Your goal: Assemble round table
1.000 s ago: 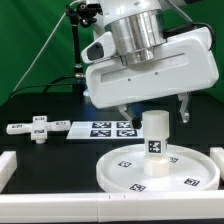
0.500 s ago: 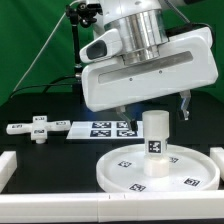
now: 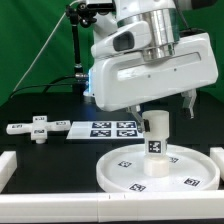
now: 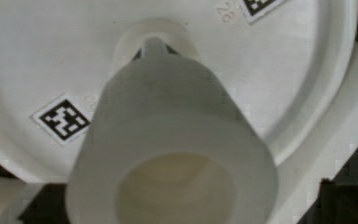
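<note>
Black counter [image 3: 55, 152], green backdrop: tool [image 3: 163, 109] poised above the post [image 3: 155, 140].
Post stands upright at the round disc's [image 3: 120, 172] centre, long axis vertical, directly beneath the tool; its fingers [image 3: 187, 103] look spread, pinching nothing. Cross-shaped piece [image 3: 38, 129] lies well apart.

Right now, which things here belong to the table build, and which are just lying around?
Part of the job: round disc, post standing on it, cross piece.
Just there: marker board, rails edging the surface.
</note>
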Tool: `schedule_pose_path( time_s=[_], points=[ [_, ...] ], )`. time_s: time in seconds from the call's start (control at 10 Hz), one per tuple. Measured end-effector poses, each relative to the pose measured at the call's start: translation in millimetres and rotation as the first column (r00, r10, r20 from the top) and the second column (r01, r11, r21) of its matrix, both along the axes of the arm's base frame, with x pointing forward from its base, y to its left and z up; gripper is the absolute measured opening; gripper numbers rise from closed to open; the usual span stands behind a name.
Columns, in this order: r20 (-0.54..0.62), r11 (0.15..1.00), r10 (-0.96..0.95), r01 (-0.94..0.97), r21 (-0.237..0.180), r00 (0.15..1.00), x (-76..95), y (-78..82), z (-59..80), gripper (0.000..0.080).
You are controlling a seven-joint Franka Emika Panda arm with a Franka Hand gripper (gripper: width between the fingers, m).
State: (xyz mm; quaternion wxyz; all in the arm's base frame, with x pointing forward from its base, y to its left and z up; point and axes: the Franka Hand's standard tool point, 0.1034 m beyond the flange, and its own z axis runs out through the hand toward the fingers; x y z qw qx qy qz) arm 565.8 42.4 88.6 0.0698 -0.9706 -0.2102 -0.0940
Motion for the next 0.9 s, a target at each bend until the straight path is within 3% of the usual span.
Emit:
schedule_pose_path(
  time_s=[0.2,0.4,0.6,0.9],
  points=[
    [0.014,0.996,0.091,-0.091,-0.021,0.996,0.2,-1.7,0.0,0.0649],
    [0.024,0.955,0.289,-0.286,-0.078,0.957,0.8,-2.0,-0.7,0.0649],
    [0.017,0.862,0.495,-0.488,-0.138,0.869,-1.1,-0.6,-5.3,0.0649],
    [-0.017,0.692,0.707,-0.697,-0.191,0.707,-2.5,-2.4,-7.8,0.0649]
  ],
)
